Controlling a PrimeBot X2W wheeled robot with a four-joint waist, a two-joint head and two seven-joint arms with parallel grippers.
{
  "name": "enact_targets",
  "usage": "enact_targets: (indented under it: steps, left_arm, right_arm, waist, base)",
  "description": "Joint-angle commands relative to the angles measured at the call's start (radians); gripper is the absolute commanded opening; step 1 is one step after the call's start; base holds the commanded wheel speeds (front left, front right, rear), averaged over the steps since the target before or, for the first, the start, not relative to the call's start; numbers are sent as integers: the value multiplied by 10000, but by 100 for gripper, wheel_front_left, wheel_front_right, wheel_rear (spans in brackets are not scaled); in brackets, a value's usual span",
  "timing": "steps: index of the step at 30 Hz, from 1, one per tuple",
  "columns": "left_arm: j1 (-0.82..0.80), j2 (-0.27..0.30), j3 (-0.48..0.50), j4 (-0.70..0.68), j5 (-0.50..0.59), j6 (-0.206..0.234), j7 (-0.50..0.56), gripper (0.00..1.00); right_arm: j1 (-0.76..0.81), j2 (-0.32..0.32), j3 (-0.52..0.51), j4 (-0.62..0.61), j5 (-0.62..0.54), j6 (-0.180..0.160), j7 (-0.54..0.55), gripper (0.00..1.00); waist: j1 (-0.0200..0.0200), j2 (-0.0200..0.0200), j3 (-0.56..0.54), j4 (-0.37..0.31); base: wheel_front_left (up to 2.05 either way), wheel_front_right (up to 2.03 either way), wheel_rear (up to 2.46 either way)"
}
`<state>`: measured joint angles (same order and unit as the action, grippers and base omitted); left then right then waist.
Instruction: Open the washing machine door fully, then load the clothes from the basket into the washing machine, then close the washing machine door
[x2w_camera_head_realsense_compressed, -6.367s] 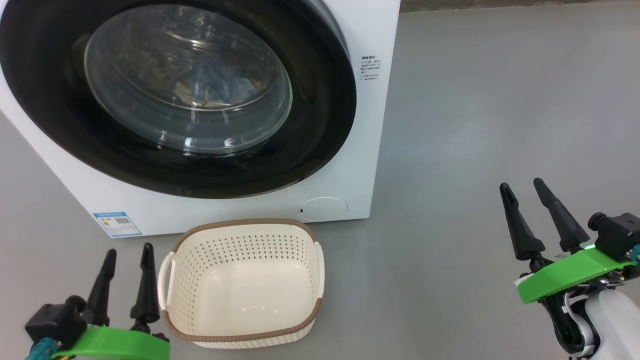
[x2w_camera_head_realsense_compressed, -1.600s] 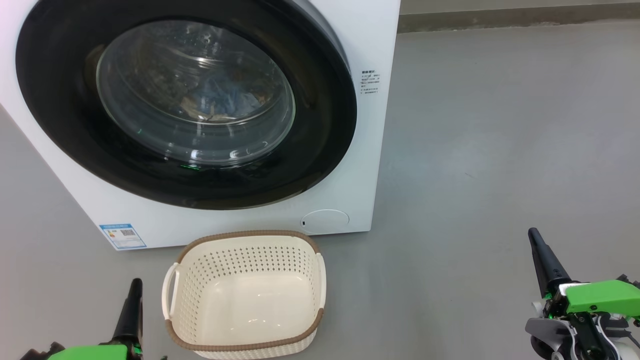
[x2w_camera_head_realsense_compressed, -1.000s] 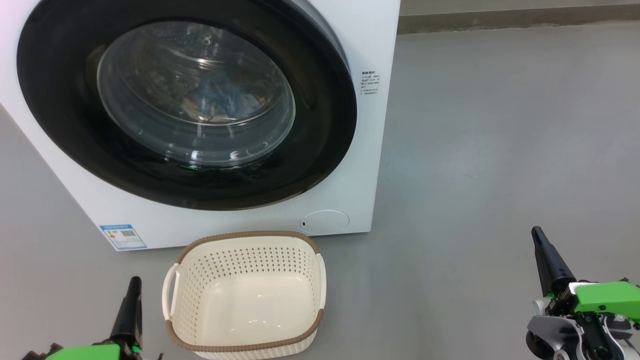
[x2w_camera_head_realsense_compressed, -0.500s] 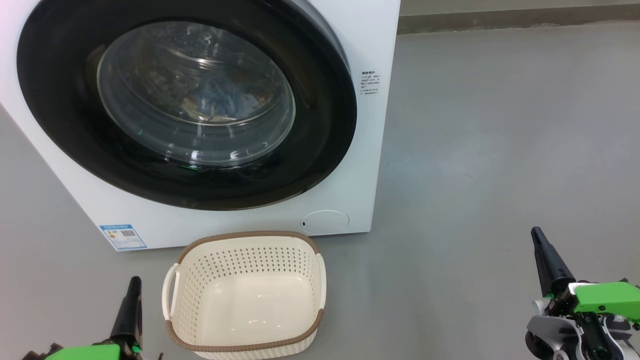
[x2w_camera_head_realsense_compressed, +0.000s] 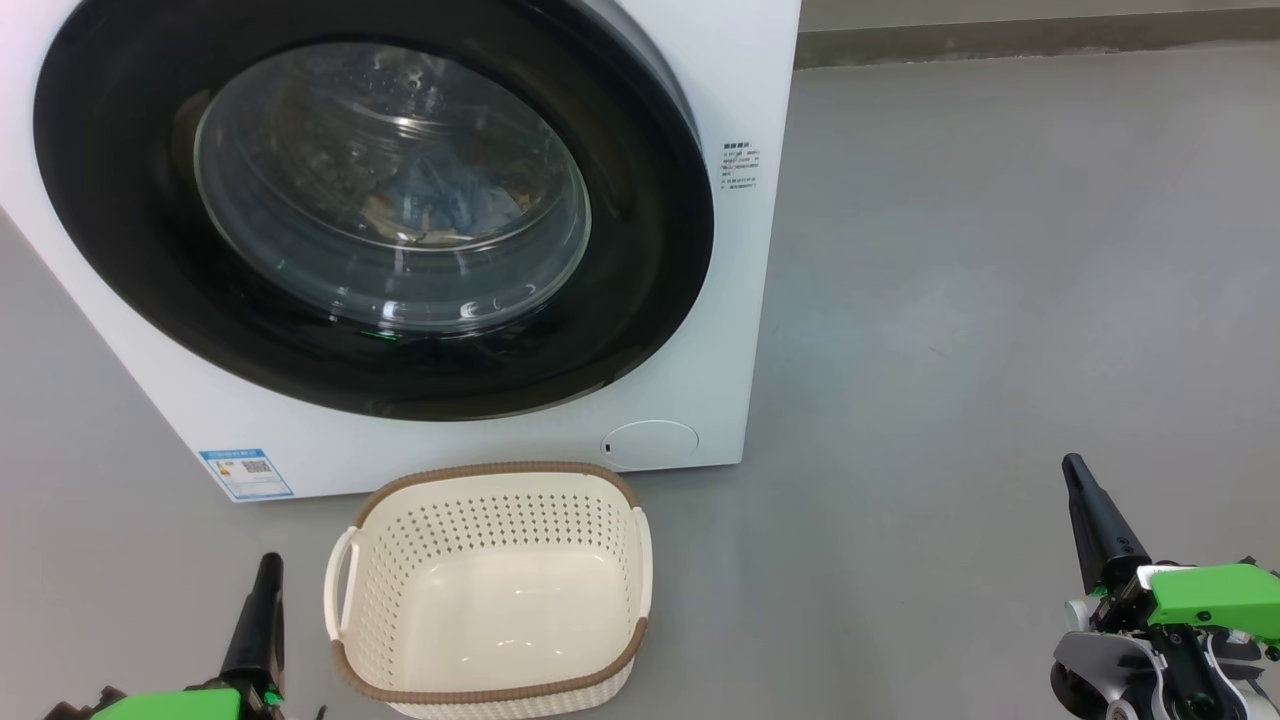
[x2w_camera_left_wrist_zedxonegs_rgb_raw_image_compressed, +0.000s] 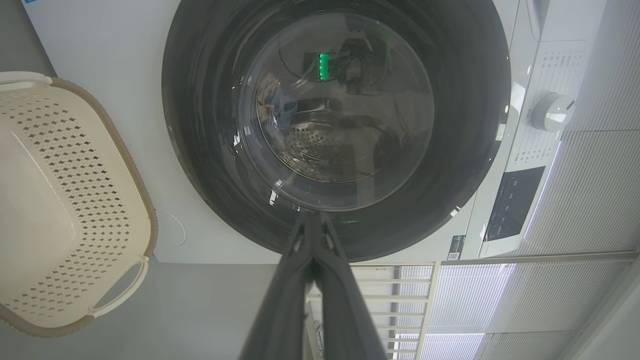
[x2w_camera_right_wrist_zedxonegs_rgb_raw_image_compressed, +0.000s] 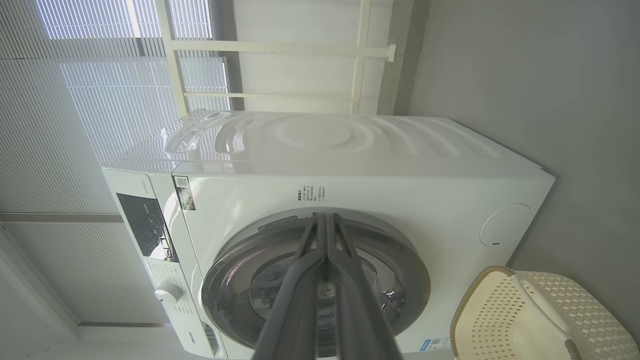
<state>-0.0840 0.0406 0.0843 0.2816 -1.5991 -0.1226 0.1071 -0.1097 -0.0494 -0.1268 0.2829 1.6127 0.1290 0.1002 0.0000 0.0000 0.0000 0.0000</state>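
Blurry clothes (x2w_camera_head_realsense_compressed: 445, 195) are seen through the shut washing machine door (x2w_camera_head_realsense_compressed: 650, 250), beyond the basket (x2w_camera_head_realsense_compressed: 490, 468) between the left end effector (x2w_camera_head_realsense_compressed: 270, 563) and right end effector (x2w_camera_head_realsense_compressed: 1073, 463), both pressed together.

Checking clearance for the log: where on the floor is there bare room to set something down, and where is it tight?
Widest bare floor lies right of the washing machine and basket, up to the right gripper. Tight: the strip between basket and machine front, and between basket and left gripper.
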Motion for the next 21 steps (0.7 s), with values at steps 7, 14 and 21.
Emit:
enact_targets:
  steps: [7,14,21]
  left_arm:
    - [-320,97,315,-312,-79,-67,73,0]
    - [-320,97,315,-312,-79,-67,73,0]
    - [-320,97,315,-311,-79,-68,73,0]
  right_arm:
    - [-60,-63,188,-315,8,17,81,0]
    - [-60,-61,185,-315,6,17,83,0]
    - [-60,-59,182,-315,3,17,86,0]
  waist:
    - [0,0,0,0]
    - [0,0,0,0]
    - [0,0,0,0]
  base:
    - [0,0,0]
    - [0,0,0]
    - [0,0,0]
